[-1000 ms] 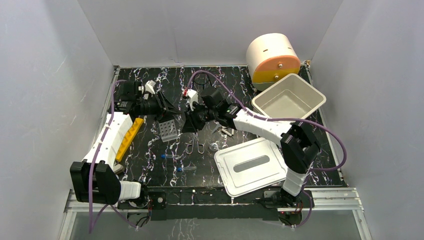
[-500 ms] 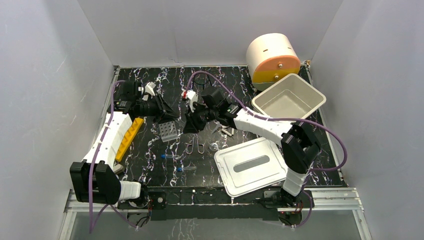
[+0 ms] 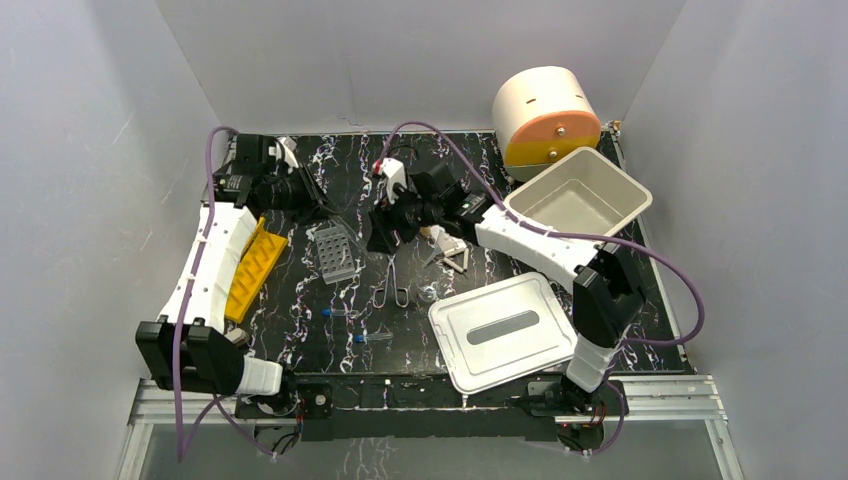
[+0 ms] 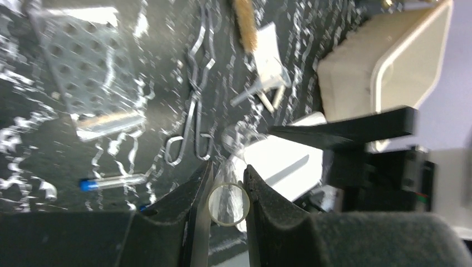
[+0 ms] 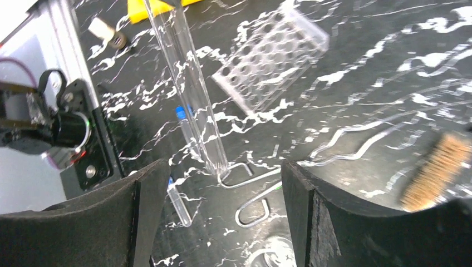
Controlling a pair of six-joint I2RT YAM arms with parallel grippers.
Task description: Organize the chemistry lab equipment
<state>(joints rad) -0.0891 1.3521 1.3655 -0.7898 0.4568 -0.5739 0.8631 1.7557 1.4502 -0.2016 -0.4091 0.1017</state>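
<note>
One clear glass tube (image 4: 228, 203) is the thing in hand. The left gripper (image 4: 227, 169) is clamped on it near its open end, a finger on each side, and holds it slanting above the table's middle left. In the right wrist view the same tube runs down to end between the fingers of the right gripper (image 5: 222, 167), whose jaws stand wide apart, neither touching the glass. I judge this to be a handover with the grip now on the left arm alone, probably so the tube can go to the yellow rack. The grey tube rack (image 3: 335, 252) sits near both grippers with its holes facing up. Held by one end, smooth glass could swing or slip.

Loose beside the rack lie the metal tongs (image 3: 390, 285). Two blue-capped tubes (image 3: 340, 313) lie nearer the arms' bases. The white triangle (image 3: 450, 255) and a brush-like tool (image 4: 245, 28) lie to the tongs' right. None is in the rack or a bin, so most of the sorting looks undone.

The yellow rack (image 3: 255, 270) lies by the left arm. A white bin (image 3: 578, 195) sits tilted at the far right, its flat lid (image 3: 500, 330) near the right arm's base, and a cream-and-orange drum (image 3: 545, 115) stands behind it.

The table (image 3: 300, 330) is black with white veining. Plain white walls close it in on three sides.
</note>
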